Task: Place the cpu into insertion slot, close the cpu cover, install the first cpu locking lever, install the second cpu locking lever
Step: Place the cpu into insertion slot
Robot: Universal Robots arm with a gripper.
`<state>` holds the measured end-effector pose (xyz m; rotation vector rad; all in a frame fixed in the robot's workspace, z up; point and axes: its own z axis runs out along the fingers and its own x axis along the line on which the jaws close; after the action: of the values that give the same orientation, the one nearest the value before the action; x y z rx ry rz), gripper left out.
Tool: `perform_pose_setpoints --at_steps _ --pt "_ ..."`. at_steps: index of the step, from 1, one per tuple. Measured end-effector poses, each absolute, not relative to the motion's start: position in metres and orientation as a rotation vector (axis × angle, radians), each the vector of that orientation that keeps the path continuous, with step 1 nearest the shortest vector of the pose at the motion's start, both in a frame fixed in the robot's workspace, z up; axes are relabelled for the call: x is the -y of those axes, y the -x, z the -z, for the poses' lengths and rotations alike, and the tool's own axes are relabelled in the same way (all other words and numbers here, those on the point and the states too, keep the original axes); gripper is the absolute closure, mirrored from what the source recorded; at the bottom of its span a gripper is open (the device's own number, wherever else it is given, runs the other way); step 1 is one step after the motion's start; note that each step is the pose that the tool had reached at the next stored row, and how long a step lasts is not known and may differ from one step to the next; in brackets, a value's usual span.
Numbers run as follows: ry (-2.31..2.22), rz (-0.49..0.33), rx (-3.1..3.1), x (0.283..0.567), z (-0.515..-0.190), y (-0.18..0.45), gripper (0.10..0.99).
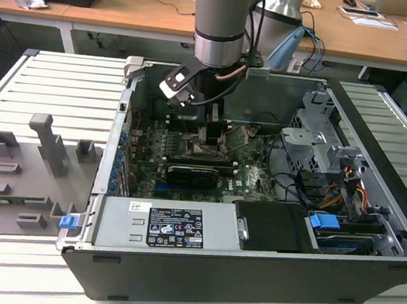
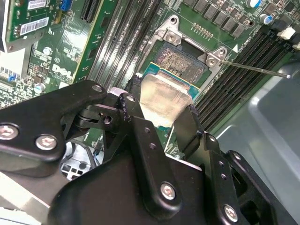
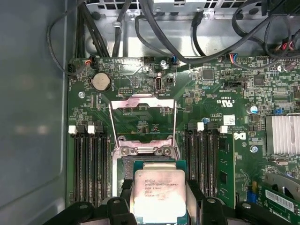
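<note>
The step in hand is the first one, placing the cpu. The end effector (image 2: pixel 163 101) is closed on the cpu (image 3: pixel 159 193): its two black fingers (image 2: pixel 136 89) press on opposite edges of the chip, and the silvery top faces up between them. In the exterior view the arm reaches down into the open computer case (image 1: pixel 215 269), which lies on the slatted tabletop (image 1: pixel 53 91).

The cpu hangs over one part of the insertion slot (image 2: pixel 182 62), and the dark pin field is bare on the other part. In both wrist views the chip looks offset from the slot's silver rim. I cannot tell if it touches the slot anywhere.

The cpu cover (image 3: pixel 143 100) is swung open, away from the slot, over the green motherboard (image 3: pixel 211 108). A thin metal locking lever (image 2: pixel 255 69) stands free beside the slot and is not hooked down. So, by my judgement, the three later steps are not done.

I judge that the placing calls for a small sideways shift until the chip's edges are square with the rim, between the rows of memory slots (image 3: pixel 89 164). Then a level, gentle descent is needed, because the pins would bend easily under a tilted chip.
</note>
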<state>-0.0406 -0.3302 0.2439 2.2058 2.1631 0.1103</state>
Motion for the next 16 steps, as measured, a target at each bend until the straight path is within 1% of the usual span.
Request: perform_pose_setpoints --at_steps 6,16 --pt "-2.206 -0.112 -2.164 0.327 -0.227 0.041 0.557" --pt "-2.195 -0.115 -2.178 0.324 -0.216 0.045 0.557"
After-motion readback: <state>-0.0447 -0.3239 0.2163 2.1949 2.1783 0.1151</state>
